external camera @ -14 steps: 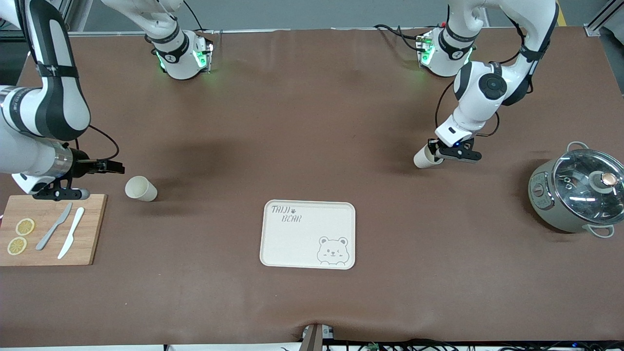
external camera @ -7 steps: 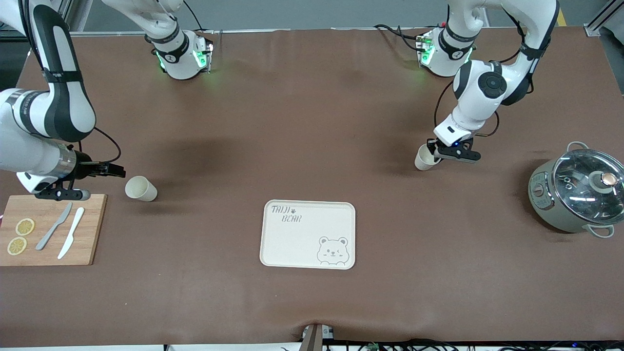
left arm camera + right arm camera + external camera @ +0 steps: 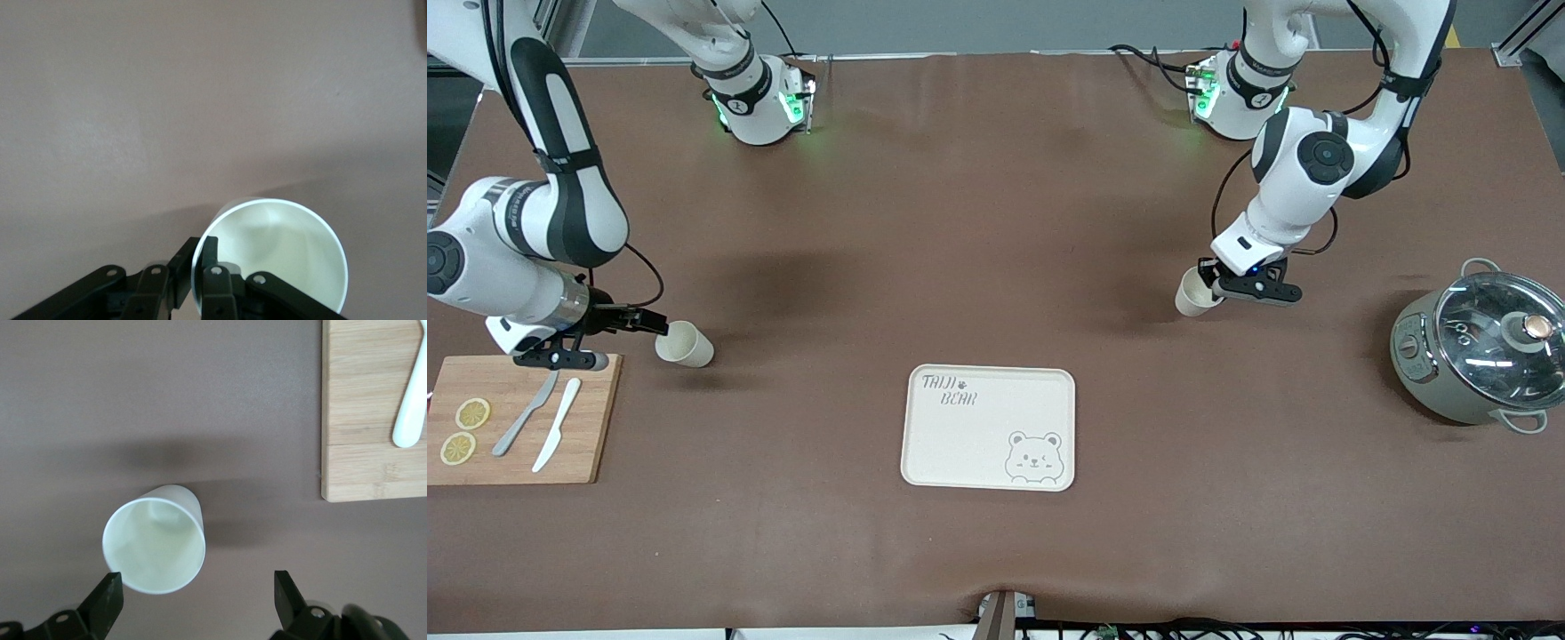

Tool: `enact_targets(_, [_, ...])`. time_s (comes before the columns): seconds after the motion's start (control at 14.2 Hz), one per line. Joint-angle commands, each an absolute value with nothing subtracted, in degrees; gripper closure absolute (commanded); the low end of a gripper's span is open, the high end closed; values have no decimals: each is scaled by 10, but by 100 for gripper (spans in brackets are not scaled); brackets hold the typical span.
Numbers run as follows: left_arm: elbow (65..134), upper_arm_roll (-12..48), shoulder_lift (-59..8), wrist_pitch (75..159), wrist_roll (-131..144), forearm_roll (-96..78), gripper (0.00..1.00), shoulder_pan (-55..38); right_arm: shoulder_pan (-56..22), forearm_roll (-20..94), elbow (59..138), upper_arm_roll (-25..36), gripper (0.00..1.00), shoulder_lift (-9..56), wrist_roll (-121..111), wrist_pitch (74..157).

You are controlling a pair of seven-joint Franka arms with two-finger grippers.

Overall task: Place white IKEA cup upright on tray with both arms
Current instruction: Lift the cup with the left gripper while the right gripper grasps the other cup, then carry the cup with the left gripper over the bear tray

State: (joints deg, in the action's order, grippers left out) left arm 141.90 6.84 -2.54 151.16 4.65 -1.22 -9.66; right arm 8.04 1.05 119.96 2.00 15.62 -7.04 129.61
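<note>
Two white cups are in view. One cup (image 3: 1192,292) hangs tilted just above the table toward the left arm's end, with my left gripper (image 3: 1209,283) shut on its rim. In the left wrist view one finger (image 3: 215,252) sits inside that cup (image 3: 280,257) and the other outside. The second cup (image 3: 686,345) stands upright toward the right arm's end, mouth facing up toward my right gripper (image 3: 656,323), which is open just short of it. The right wrist view shows this cup (image 3: 157,540) ahead of the open right gripper (image 3: 197,587). The cream bear tray (image 3: 960,444) lies nearer the front camera, midway along the table.
A wooden cutting board (image 3: 596,427) with two knives (image 3: 525,413) and lemon slices (image 3: 471,413) lies by the right gripper, nearer the camera; it also shows as the board (image 3: 373,420) in the right wrist view. A lidded grey pot (image 3: 1480,347) stands at the left arm's end.
My right gripper has moved closer to the standing cup's mouth. The left gripper, shut on its cup, has shifted slightly toward the middle of the table.
</note>
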Motion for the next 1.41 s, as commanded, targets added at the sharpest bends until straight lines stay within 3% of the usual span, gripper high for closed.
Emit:
enact_targets(0.0, [1361,72,-35,1456,67,-20,100,-101,92,19,1205,12,0,170,-66,1317])
enact_targets(0.21, [1299,77,-63,1417,82,-20,100,-109,92,20,1205,11,0,183,-65,1326])
enact_targets(0.35, [1260,78,-83,1392,87,-20,100,-116,91,25,1206,11,8,193,-64,1337])
enact_targets(0.7, [1163,76,-137,1366,116,-18,100,-136,90,40,1214,11,59,200,-65,1349])
enact_targets(0.84, [1123,76,-162,1351,120,-18,100,-145,89,40,1216,11,73,201,-64,1349])
enact_targets(0.91, [1104,76,-173,1343,124,-17,100,-147,89,40,1215,11,73,206,-64,1351])
enact_targets(1.05, [1063,76,-197,1327,134,-16,100,-153,91,40,1215,11,84,209,-64,1354])
enact_targets(1.19, [1011,76,-226,1299,164,15,100,-165,91,40,1212,11,100,211,-65,1356])
enact_targets(1.34, [953,76,-257,1271,199,36,100,-181,91,40,1209,11,100,209,-64,1351])
